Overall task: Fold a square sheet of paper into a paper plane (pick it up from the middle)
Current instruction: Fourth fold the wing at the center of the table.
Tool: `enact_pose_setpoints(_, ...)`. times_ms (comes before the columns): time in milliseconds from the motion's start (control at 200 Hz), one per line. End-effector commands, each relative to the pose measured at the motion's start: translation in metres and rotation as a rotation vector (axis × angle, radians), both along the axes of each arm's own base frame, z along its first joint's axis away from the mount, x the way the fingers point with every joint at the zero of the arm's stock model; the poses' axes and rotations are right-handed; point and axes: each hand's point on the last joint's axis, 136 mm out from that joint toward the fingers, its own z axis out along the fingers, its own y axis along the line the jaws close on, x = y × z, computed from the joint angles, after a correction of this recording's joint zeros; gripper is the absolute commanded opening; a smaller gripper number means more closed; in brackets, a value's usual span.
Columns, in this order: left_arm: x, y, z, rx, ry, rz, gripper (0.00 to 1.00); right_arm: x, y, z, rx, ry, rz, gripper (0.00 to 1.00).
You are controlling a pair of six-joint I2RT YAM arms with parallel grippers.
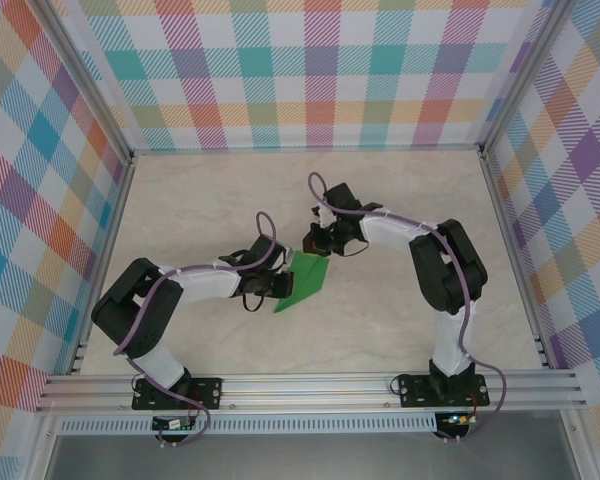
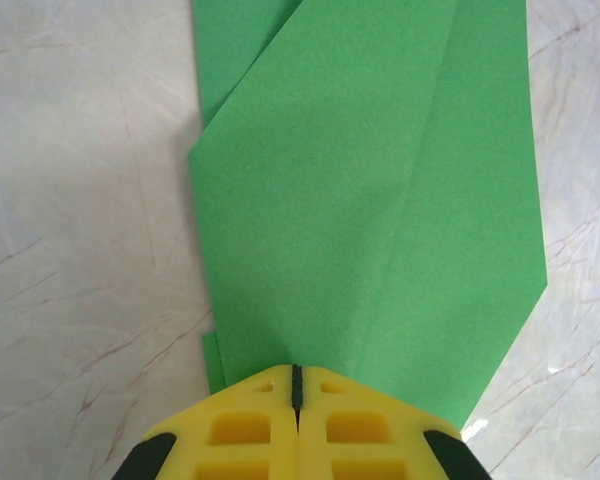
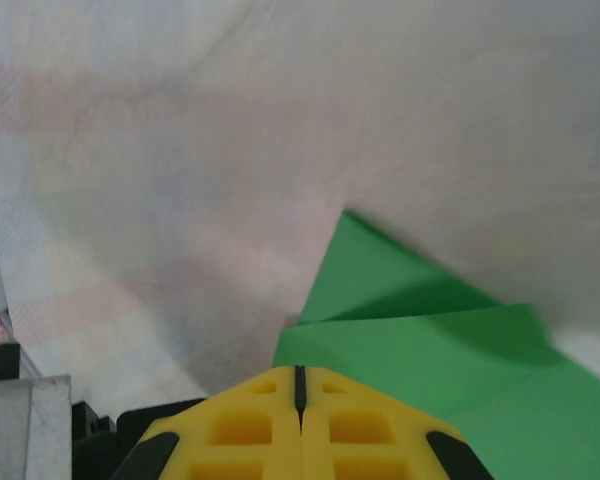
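**Green paper sheet (image 1: pixel 305 282) part-folded in the middle of the desk (image 1: pixel 400 330); both sets of jaws together**

Top external:
- The paper sheet lies flat on the pale marbled desk between the two wrists. It's folded to a narrow shape with its point toward the near-left.
- The left arm (image 1: pixel 195 280) reaches in from the left, with the left jaws at the sheet's left edge.
- The right arm (image 1: pixel 400 232) bends in from the right, with the right jaws at the sheet's far end.
- Contact can't be judged from up here.
- Plaid panels (image 1: pixel 280 70) wall three sides, and an aluminium rail (image 1: pixel 310 385) at the near edge carries both bases.

Left wrist:
- The paper sheet (image 2: pixel 380 200) runs away from the camera, with desk (image 2: pixel 80 250) on either side.
- It shows diagonal creases and a layered flap on the left. A lower layer peeks out beside the fingertips (image 2: pixel 250 430).
- The left jaws are closed tight, with only a thin dark seam between the yellow tips.
- The tips sit over the sheet's near end and nothing is pinched between them. Can't tell if they press down.

Right wrist:
- The paper sheet (image 3: pixel 450 360) sits low right in two layers. The upper flap's corner points up and throws a shadow.
- The right jaws are closed to the same thin seam, with the tips at the sheet's left edge.
- The desk (image 3: pixel 230 150) beyond is blurred.
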Motion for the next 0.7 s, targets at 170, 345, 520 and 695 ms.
enact_pose_setpoints(170, -0.027, 0.025, -0.019, 0.088, 0.114, -0.048, 0.00, -0.023, 0.005, -0.042, -0.021, 0.123, 0.005, 0.00)
enact_pose_setpoints(345, -0.020, 0.014, -0.009, 0.026, 0.125, 0.008, 0.00, -0.028, -0.007, -0.067, -0.083, 0.157, -0.024, 0.00)
enact_pose_setpoints(520, -0.007, -0.006, 0.023, -0.100, 0.130, 0.086, 0.00, -0.029, -0.013, -0.077, -0.117, 0.166, -0.049, 0.00)
enact_pose_setpoints(695, 0.010, -0.016, 0.050, -0.211, 0.137, 0.244, 0.11, -0.030, -0.017, -0.081, -0.142, 0.167, -0.056, 0.00)
